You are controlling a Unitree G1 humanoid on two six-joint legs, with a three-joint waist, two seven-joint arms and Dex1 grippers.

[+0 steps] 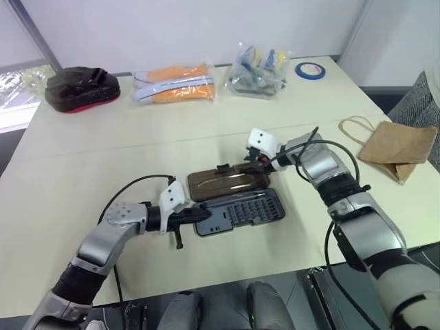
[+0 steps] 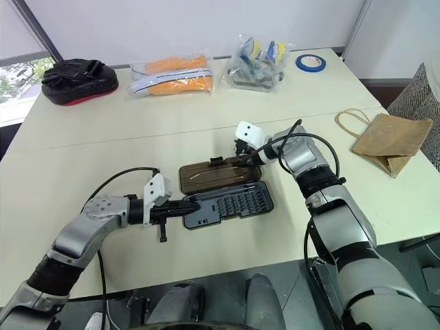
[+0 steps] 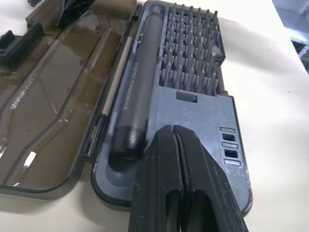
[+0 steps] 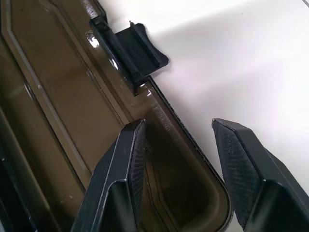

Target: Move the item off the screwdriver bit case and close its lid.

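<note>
While lid [image 1: 227, 181] lies open, paper bag [image 1: 399, 146] well aside

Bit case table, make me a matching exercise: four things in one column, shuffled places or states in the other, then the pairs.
Things:
1. paper bag
2. lid
3. left end effector
4. tape roll

States:
A. shut, at the bit tray's end
B. lying flat open beside the tray
C. far table edge
D. off the case, at the table's right side

Pairs: 1-D, 2-B, 3-A, 4-C
</note>
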